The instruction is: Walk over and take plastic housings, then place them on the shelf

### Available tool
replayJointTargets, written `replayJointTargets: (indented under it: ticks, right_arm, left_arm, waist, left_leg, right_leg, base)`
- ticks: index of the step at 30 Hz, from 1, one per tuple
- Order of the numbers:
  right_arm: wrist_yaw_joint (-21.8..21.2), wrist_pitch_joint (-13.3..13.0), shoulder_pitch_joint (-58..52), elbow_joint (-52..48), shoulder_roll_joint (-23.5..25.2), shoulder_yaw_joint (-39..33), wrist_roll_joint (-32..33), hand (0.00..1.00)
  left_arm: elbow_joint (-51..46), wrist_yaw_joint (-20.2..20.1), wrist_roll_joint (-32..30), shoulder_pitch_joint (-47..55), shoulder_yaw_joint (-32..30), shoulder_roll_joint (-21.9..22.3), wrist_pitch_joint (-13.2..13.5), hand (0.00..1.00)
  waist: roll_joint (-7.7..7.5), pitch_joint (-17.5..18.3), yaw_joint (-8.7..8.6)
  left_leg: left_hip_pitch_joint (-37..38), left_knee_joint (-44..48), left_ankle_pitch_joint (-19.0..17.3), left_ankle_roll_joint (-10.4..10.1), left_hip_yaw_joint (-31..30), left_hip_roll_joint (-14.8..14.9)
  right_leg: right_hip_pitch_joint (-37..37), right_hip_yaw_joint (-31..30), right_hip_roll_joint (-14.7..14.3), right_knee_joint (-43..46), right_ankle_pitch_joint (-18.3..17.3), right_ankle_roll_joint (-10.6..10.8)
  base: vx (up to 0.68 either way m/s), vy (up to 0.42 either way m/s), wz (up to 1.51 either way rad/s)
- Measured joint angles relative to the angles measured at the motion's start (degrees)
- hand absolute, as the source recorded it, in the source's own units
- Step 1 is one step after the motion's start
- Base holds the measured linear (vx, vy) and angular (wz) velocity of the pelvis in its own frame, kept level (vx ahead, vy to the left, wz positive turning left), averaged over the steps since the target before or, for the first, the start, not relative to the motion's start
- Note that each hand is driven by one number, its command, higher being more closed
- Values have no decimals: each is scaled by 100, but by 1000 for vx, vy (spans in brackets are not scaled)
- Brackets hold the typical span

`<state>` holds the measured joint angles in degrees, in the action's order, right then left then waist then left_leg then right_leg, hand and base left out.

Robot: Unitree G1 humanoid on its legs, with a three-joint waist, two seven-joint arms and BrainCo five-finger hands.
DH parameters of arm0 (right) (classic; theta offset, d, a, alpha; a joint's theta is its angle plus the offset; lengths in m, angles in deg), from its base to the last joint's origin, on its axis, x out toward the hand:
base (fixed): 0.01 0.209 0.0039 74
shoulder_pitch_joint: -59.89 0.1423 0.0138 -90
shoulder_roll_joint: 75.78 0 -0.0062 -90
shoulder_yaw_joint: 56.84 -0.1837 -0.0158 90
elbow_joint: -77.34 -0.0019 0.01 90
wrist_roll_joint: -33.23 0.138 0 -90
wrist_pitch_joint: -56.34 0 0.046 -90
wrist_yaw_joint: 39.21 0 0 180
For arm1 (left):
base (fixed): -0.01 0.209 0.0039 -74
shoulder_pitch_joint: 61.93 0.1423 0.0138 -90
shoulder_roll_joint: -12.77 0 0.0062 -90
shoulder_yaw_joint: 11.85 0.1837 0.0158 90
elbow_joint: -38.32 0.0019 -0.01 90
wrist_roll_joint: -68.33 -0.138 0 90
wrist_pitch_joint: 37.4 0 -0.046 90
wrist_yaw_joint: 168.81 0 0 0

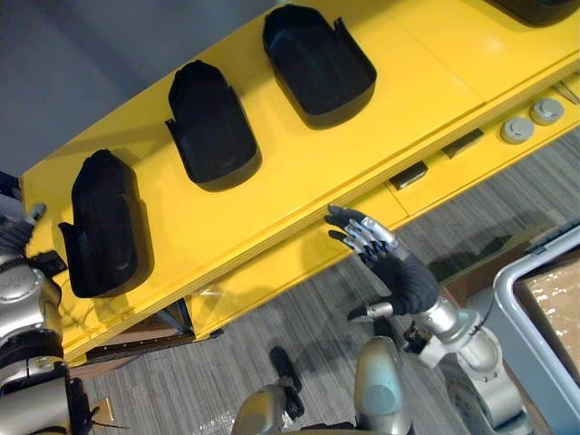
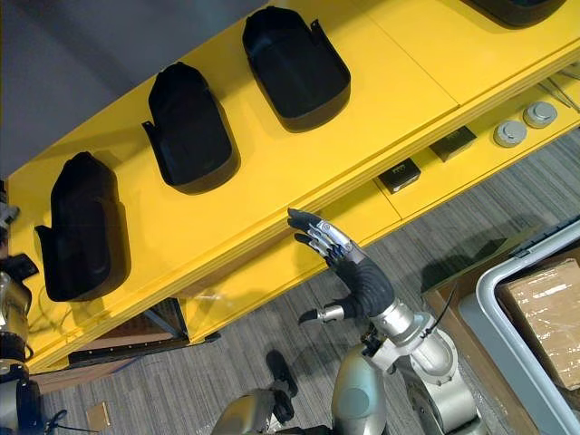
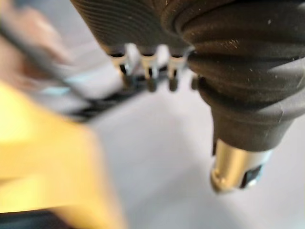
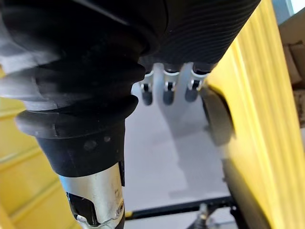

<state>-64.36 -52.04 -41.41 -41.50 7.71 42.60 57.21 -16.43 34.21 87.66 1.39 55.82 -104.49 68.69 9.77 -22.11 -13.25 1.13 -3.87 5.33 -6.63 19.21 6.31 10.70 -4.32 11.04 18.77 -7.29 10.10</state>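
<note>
Grey carpet floor (image 1: 272, 308) underfoot, and a long yellow shelf (image 1: 381, 136) running across in front of the robot. Three black plastic housings sit on its top board: the left housing (image 1: 104, 222), the middle housing (image 1: 210, 127) and the right housing (image 1: 317, 65), spaced apart in a row. A fourth housing (image 1: 535, 7) peeks in farther right.

The right hand (image 1: 394, 267) hovers just off the shelf's near edge, fingers (image 1: 367, 234) spread straight, thumb out, holding nothing. So this looks like a moment between housings. My advice is to draw that hand clear without brushing the edge, then bring the next housing to the bare stretch right of the row.

The left hand (image 3: 238, 71) is at the shelf's left end, and its fingers stand spread, though its wrist view is smeared.

The right wrist view confirms what the head views suggest: nothing between those fingers. Only the head views give the row, plus the lower ledge's small black boxes (image 1: 408, 175), the round grey discs (image 1: 517, 130), and the grey bin (image 2: 480, 308) with its cardboard box (image 2: 544, 299) at right.
</note>
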Motion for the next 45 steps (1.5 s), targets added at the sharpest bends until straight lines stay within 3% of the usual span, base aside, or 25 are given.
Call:
replayJointTargets:
  ticks: [1, 3, 7, 8, 9, 10, 13, 14, 18, 22, 25, 31, 37, 45]
  right_arm:
    - [-14, -113, -119, 24, 96, -14, -3, 0]
    - [-16, -168, -271, 29, 216, 16, -8, 0]
    - [175, -203, -308, 52, 420, 338, -147, 0]
    - [367, -209, -273, 97, 505, 460, -270, 0]
    - [414, -211, -271, 107, 526, 488, -299, 0]
    - [674, -216, -254, 173, 579, 591, -499, 0]
    - [1068, -240, -184, 464, 735, 735, -807, 0]
    - [1226, -240, -149, 588, 822, 763, -925, 0]
    - [1642, -243, -67, 768, 1004, 876, -1148, 0]
    - [1917, -239, -65, 1033, 1212, 1008, -1190, 0]
    - [2115, -239, -94, 1202, 1229, 1133, -1196, 0]
    - [2406, -239, -138, 1495, 1252, 1238, -1193, 0]
    - [2401, -242, -223, 1663, 1255, 1379, -1192, 0]
    - [2402, -268, -163, 1841, 1258, 1320, -1185, 0]
  left_arm:
    - [-358, 215, -239, -51, 9, 26, 256, 0]
    - [-1030, 364, -527, 15, 13, 187, 524, 0]
    - [-2707, 524, -942, 588, 59, 765, 783, 0]
    - [-3458, 460, -957, 965, 92, 1051, 826, 0]
    - [-3623, 431, -970, 1065, 100, 1128, 835, 0]
    - [-4447, 241, -984, 1648, 170, 1571, 874, 0]
    - [-5393, -118, -1067, 2608, 544, 2324, 880, 0]
    - [-5638, -344, -1083, 3044, 747, 2664, 869, 100]
    - [-5964, -938, -880, 4305, 1166, 3493, 593, 100]
    - [-5989, -1332, -788, 5032, 1547, 3826, 400, 100]
    - [-5983, -1436, -781, 5169, 1690, 3958, 220, 100]
    - [-5860, -1596, -625, 5117, 1761, 3966, 167, 100]
    - [-5316, -1595, -624, 4939, 1855, 3933, 4, 100]
    - [-4534, -1226, -629, 4250, 1856, 3752, 5, 100]
  waist:
    - [11, 176, -8]
    - [-31, 381, -2]
    - [-98, 987, 159]
    - [-117, 1082, 220]
    - [-119, 1117, 246]
    - [-125, 1265, 338]
    - [-177, 1412, 510]
    - [-226, 1443, 621]
    - [-417, 1583, 936]
    - [-622, 1728, 1031]
    - [-690, 1764, 1110]
    - [-773, 1737, 1181]
    - [-856, 1686, 1223]
    - [-1001, 1313, 1191]
  left_leg:
    - [26, -63, 2, 1, -26, 6]
    - [119, -68, -1, 2, -116, 20]
    - [232, -72, -1, 1, -233, 59]
    - [303, -72, -2, 0, -354, 73]
    - [303, -72, -2, 0, -368, 75]
    - [287, -73, -4, -2, -472, 87]
    - [287, -74, -10, 1, -638, 107]
    - [296, -75, -10, 1, -703, 110]
    - [263, -108, -17, 12, -917, 98]
    - [169, -112, 12, -4, -1079, 93]
    - [66, -114, 54, -53, -1179, 84]
    - [-34, -120, 119, -66, -1329, 76]
    - [-83, -126, 120, -68, -1277, 107]
    - [-323, -124, 226, -71, -1049, 219]
  right_leg:
    - [-107, 68, 0, -182, 74, 11]
    - [-379, 182, 7, -404, 109, 13]
    - [-797, 475, 10, -720, 124, 0]
    - [-1000, 618, 10, -813, 124, 0]
    - [-1021, 641, 10, -830, 124, 0]
    - [-1135, 782, 8, -920, 133, -13]
    - [-1359, 1033, -6, -1057, 155, -25]
    - [-1457, 1137, -7, -1093, 158, -26]
    - [-1688, 1386, -8, -1353, 169, -47]
    - [-1766, 1580, -20, -1433, 173, -55]
    - [-1776, 1694, -22, -1452, 194, -94]
    - [-1778, 1844, -35, -1440, 271, -92]
    - [-1662, 1808, -54, -1415, 226, -171]
    - [-1255, 1517, -158, -1428, 444, -221]
  base:
    - [72, 34, 7]
    - [77, 16, 17]
    - [79, -9, 28]
    - [40, -11, 35]
    - [16, -13, 42]
    - [0, -9, 31]
    - [-9, -13, 42]
    - [-42, -14, 38]
    - [-64, -6, 29]
    - [-19, -8, 26]
    - [18, -9, 16]
    - [30, -8, 15]
    - [-19, -2, -3]
    - [-28, -2, -15]
